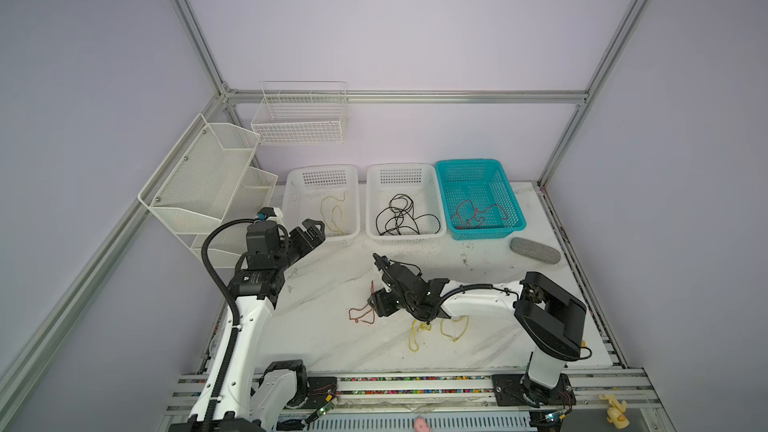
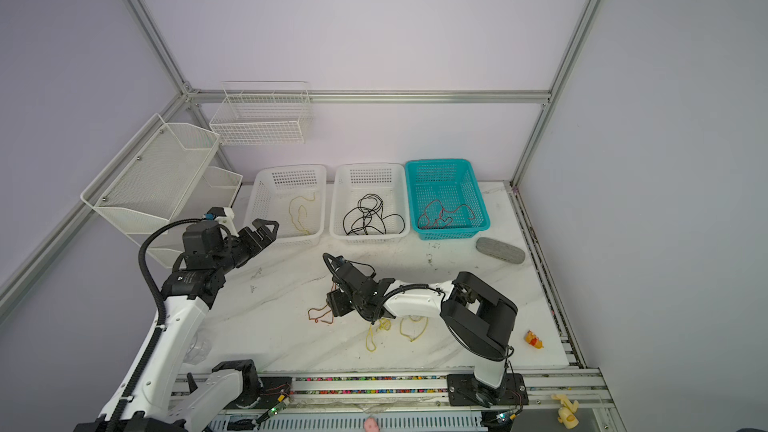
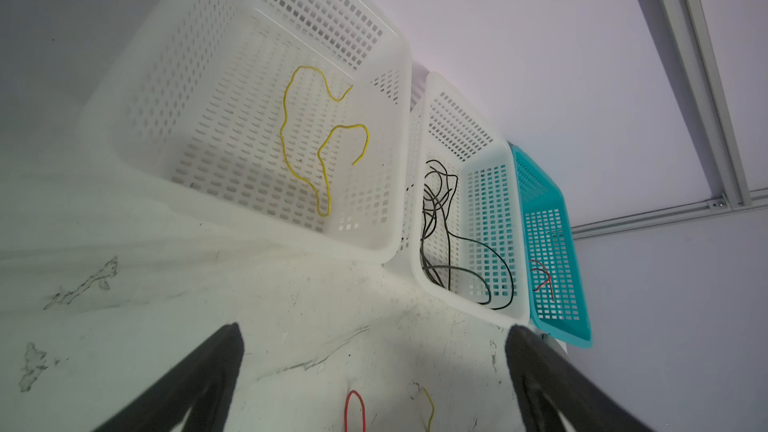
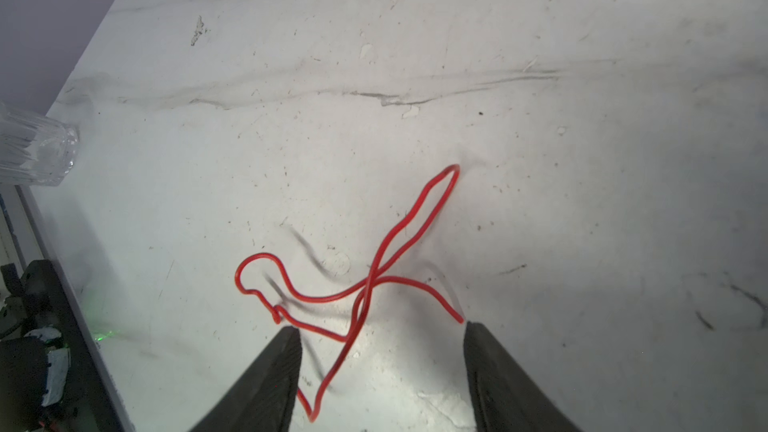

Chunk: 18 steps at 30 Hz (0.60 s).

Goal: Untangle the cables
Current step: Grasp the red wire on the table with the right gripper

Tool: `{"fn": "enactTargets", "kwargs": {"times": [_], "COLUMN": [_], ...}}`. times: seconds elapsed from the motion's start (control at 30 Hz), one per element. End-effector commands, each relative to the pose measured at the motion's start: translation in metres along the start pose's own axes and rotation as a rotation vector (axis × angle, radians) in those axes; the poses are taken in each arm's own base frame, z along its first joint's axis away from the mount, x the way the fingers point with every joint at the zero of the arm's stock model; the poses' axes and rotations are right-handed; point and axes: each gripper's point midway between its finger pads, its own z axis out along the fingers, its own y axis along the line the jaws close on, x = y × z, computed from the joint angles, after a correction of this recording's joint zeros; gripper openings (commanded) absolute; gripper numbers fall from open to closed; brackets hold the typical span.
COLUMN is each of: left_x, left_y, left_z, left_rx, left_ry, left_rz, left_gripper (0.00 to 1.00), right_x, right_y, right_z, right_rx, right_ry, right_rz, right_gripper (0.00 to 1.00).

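Red cable (image 4: pixel 371 280) by spread right end effector (image 4: pixel 380 326), clear glass (image 4: pixel 37 147) well aside

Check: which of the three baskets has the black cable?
The middle white basket: the black cable is coiled in it. The other white basket holds a yellow cable, the teal basket a red cable.

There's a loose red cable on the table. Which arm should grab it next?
Right. The right gripper hangs open directly over the red cable, its fingers straddling a strand. The left gripper, also open, is off beside the left white basket, with the cable barely in its wrist view.
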Motion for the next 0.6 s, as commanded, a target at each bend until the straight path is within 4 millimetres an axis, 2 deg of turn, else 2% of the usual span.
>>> {"fn": "enactTargets", "kwargs": {"times": [0.0, 0.13, 0.33, 0.47, 0.57], "left_x": [0.015, 0.026, 0.040, 0.042, 0.041], "left_y": [0.007, 0.011, 0.020, 0.018, 0.018], "left_z": [-0.005, -0.005, -0.002, 0.000, 0.000], "left_rx": [0.000, 0.001, -0.017, -0.007, -0.008], "left_ry": [0.008, 0.041, 0.077, 0.089, 0.089], "left_rz": [0.048, 0.062, 0.071, 0.077, 0.076], "left_gripper": [1.00, 1.00, 1.00, 1.00, 1.00], "right_x": [-0.012, -0.005, -0.010, -0.003, -0.007], "right_y": [0.006, 0.007, 0.009, 0.008, 0.010], "right_z": [0.009, 0.018, 0.012, 0.014, 0.005], "right_rx": [-0.007, -0.014, -0.023, -0.028, -0.031], "right_ry": [-0.032, -0.002, -0.023, -0.002, -0.012], "right_rz": [0.007, 0.009, -0.002, -0.006, -0.012], "right_gripper": [0.59, 0.44, 0.20, 0.08, 0.00]}}
